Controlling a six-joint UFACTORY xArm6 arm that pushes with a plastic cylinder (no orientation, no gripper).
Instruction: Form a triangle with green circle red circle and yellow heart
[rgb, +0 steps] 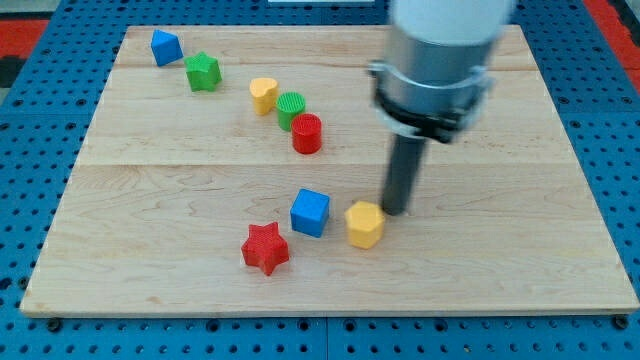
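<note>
End effector: straight dark rod, no jaws to spread or pinch, nothing held; my tip (396, 211) down on the counter (500, 260), right of centre. Just beside the tip, toward the view's lower left: yellow hexagon-like block (365, 224), close enough that contact cannot be confirmed or ruled out. Further to the view's left: blue cube (310, 212), near the yellow block but apart from it. Below and left of the cube: red star (265, 248), just beside it. Task blocks located well apart from the tip, toward the view's upper left, in a tight diagonal row: yellow heart (263, 95) uppermost and leftmost, green circle (291, 108) next to it, red circle (307, 133) lowest and rightmost, touching or nearly touching the green circle. Arrangement reads as a slanted line, not a triangle. Beyond these, near the view's top left corner: green star (203, 72) and blue block (165, 47), shape unclear, close together. Arm housing blocks part of the counter's upper right.
</note>
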